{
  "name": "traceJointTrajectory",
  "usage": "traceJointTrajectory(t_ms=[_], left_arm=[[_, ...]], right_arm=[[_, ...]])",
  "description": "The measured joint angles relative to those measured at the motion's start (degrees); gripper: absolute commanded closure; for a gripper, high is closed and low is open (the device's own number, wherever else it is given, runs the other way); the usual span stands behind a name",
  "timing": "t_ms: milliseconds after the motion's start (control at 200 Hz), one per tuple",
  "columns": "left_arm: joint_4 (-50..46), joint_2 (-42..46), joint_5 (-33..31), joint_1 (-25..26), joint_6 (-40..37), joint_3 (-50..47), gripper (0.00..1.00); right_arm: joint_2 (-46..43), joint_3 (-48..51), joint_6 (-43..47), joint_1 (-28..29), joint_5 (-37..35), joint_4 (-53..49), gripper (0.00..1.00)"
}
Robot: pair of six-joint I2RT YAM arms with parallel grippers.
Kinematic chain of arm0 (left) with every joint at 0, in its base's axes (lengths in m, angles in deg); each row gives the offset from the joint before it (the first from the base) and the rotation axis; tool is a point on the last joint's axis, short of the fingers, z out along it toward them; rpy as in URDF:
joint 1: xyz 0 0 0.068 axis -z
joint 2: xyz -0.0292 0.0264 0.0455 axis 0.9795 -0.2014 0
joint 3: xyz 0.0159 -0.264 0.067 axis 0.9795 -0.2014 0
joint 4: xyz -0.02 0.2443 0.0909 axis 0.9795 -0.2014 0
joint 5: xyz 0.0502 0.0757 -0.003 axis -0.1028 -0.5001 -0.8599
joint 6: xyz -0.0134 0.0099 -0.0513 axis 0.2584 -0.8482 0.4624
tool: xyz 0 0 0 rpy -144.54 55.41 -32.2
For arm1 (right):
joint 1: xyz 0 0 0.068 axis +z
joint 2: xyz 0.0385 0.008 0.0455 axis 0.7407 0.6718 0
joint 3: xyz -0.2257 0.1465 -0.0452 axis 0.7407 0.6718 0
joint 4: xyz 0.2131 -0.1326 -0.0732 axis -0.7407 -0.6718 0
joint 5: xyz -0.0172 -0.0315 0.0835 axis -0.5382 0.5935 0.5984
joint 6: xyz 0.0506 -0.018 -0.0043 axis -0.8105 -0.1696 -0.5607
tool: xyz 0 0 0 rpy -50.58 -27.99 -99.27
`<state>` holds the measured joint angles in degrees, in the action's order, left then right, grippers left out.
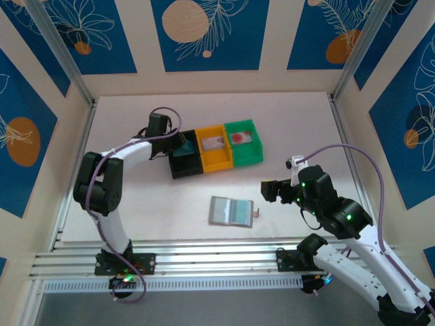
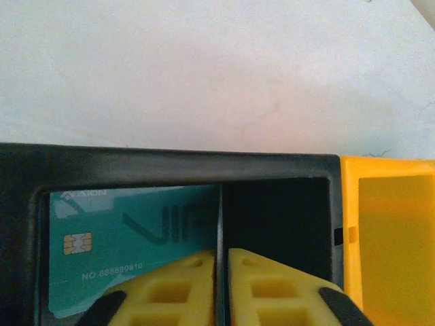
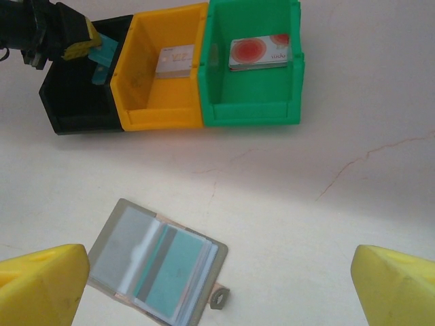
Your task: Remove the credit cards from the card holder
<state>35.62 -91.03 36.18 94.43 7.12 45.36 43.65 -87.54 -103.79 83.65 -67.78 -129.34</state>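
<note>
While the left pincer (image 2: 221, 261) pinches a teal card (image 2: 136, 248) in the black bin (image 3: 78, 117), orange bin (image 3: 163, 117) and green bin (image 3: 251, 113) hold cards (image 3: 259, 52).

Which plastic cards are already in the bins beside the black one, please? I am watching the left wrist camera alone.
Observer: The orange plastic bin holds a greyish rectangular card.
Operator: And beyond it?
Observer: A green plastic bin holds a pale card with a big red dot.
Operator: Anything left to pull?
Observer: Yes; the open grey-taupe folding card holder has a teal card showing in its clear pockets.
</note>
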Motion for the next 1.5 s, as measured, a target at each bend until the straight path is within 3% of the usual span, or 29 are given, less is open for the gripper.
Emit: traceJointTrajectory(t_ms=[895,1155,1305,1500], left_arm=[[-5.68,0.28,-0.24,-2.21,-2.03,4.98,0.67],[-11.26,6.91,0.44,-2.12,-2.97,6.51,0.65],[-13.68,15.15,0.44,0.72,-2.93,4.31,0.63],[-17.09,25.00,-2.49,11.06,-2.54,-3.32,0.58]], right_arm=[[0.00,0.35,0.00,-0.33,1.14,0.02,0.01],[0.11,0.37,0.02,-0.33,2.34,0.09,0.00],[1.31,0.37,0.04,-0.48,3.98,0.46,0.03],[4.13,0.37,0.15,-0.74,5.88,0.44,0.09]])
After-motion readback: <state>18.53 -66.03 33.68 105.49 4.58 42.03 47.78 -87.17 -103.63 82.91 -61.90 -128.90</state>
